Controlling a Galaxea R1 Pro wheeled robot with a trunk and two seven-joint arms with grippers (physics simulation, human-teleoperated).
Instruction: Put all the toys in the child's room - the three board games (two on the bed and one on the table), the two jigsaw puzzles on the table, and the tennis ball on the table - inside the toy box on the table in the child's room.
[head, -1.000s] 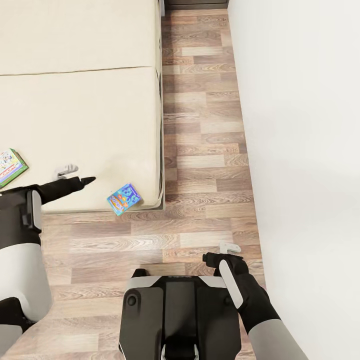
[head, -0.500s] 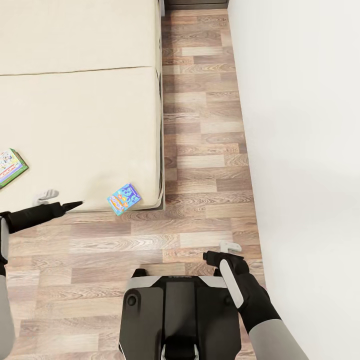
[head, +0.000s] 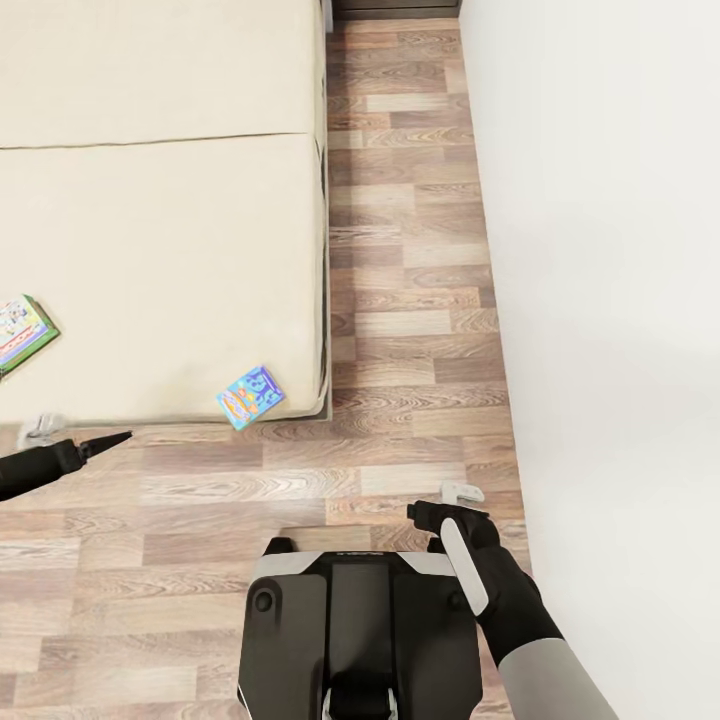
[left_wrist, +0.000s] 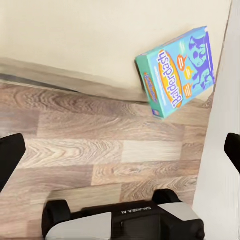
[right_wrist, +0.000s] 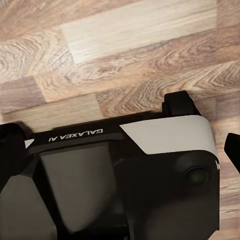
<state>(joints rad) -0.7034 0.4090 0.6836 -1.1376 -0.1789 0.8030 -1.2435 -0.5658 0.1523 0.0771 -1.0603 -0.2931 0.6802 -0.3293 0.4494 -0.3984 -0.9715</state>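
Two board games lie on the beige bed (head: 160, 230). The small blue one (head: 250, 396) sits at the mattress's near right corner, lettered "Balderdash" in the left wrist view (left_wrist: 177, 72), partly overhanging the bed (left_wrist: 75, 35) edge. A green and multicolour one (head: 22, 332) is cut off by the picture's left edge. My left gripper (head: 85, 432) hangs open over the floor just off the bed's near edge, left of the blue game, with both fingers wide apart (left_wrist: 120, 155). My right gripper (head: 440, 502) is open and empty beside my base (right_wrist: 120, 150).
A wood-plank floor (head: 400, 300) runs as a strip between the bed and a white wall (head: 600, 300) on the right. My dark base (head: 350, 630) is at the bottom of the head view. Dark furniture (head: 395, 8) closes the strip's far end.
My left arm has drawn back and to the left, from over the bed's near edge to above the floor. The right arm and the games have not moved.
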